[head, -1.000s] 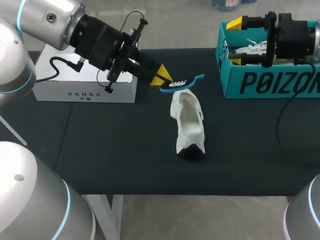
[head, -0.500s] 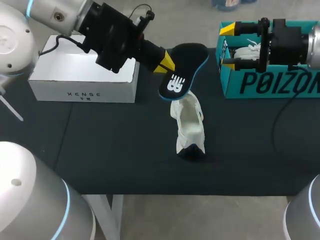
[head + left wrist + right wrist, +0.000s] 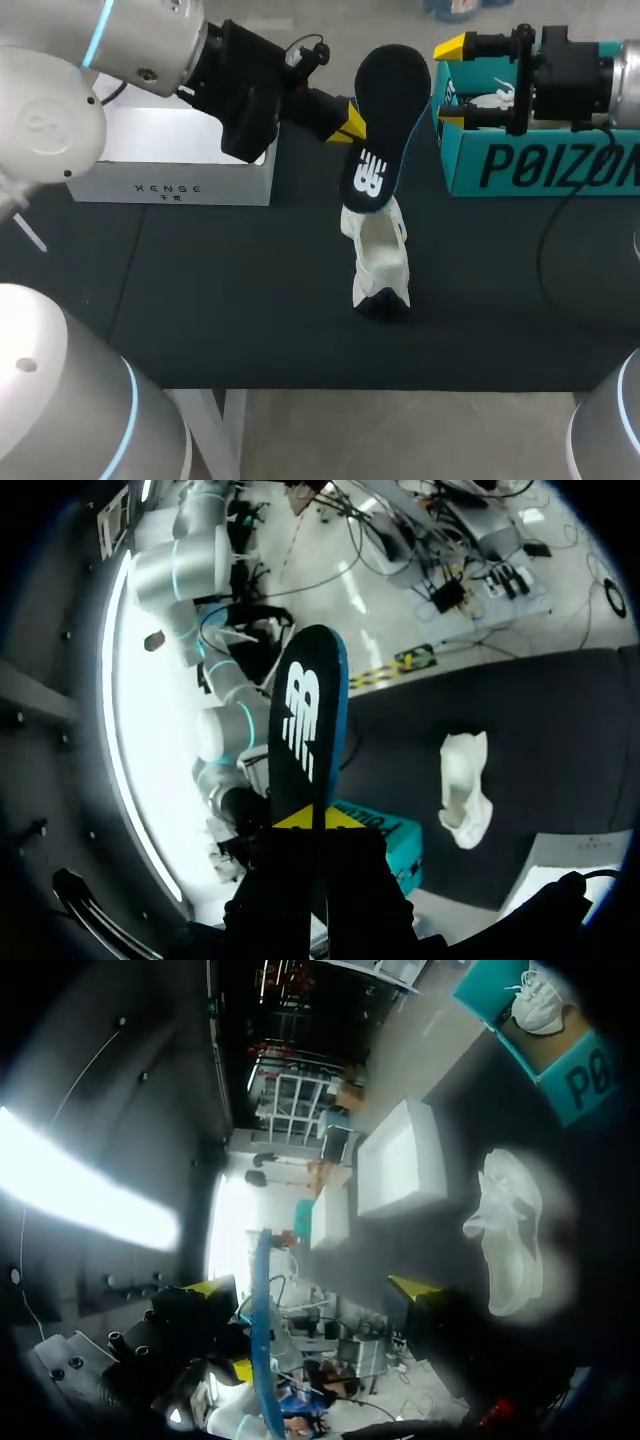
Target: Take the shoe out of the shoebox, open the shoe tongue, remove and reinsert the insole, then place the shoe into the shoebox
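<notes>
Between the left tool's tips, the insole; shoe underneath

The black, blue-edged insole stood raised off the table, pinched in the left gripper. Below it lay the white shoe, opening upward. The teal shoebox, apparently holding a second shoe, sat under the right gripper.

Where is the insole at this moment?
In the head view the insole is held in the air by the left claw, above the white shoe, between the white box and the teal shoebox.
</notes>
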### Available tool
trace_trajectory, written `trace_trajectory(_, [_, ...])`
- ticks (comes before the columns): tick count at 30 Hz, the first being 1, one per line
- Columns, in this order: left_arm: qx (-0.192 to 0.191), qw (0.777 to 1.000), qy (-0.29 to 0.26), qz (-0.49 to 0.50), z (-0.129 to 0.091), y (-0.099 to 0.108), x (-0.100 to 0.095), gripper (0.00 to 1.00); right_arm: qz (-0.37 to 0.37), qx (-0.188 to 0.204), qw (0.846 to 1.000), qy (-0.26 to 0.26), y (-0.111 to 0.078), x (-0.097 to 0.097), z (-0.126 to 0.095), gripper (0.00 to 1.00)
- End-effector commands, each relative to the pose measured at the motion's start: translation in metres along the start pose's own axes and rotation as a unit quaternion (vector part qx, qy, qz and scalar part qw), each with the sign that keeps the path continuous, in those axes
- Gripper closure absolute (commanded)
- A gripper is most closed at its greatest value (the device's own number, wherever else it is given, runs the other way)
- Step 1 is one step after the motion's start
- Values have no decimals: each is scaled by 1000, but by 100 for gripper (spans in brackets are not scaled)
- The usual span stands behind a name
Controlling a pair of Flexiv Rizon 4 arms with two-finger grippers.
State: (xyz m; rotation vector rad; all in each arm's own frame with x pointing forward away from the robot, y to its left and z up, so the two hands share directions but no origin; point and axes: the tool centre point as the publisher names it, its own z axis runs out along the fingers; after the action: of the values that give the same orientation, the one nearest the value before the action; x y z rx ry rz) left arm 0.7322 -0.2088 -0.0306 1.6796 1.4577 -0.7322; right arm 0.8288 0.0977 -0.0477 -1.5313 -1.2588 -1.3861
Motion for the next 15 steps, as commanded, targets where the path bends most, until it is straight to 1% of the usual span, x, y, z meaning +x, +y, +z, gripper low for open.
trace_trajectory(1, [-15,999,-16,-40,18,-3,6,100,0,-2,1000,1,-1,2,4,0])
trace_trajectory(3, [-8,998,-20,-54,23,-5,6,100,0,-3,1000,4,-2,3,3,0])
trace_trajectory(7, [-5,999,-15,-45,30,-4,9,100,-2,4,1000,8,-5,4,4,1])
trace_trajectory(8, [-5,999,-15,-49,32,-3,10,100,-2,6,1000,8,-6,4,4,10])
trace_trajectory(9, [-5,999,-11,-45,33,-2,10,100,-1,9,1000,8,-8,4,4,26])
trace_trajectory(10, [-5,999,-11,-44,34,-1,11,100,0,12,1000,8,-9,3,4,34])
trace_trajectory(11, [-8,999,-10,-46,34,1,11,100,1,17,1000,8,-12,3,5,46])
trace_trajectory(12, [-9,999,-9,-46,35,4,11,100,3,23,1000,8,-15,2,5,53])
trace_trajectory(15, [-9,999,-3,-39,37,8,10,100,9,35,999,8,-22,-1,7,55])
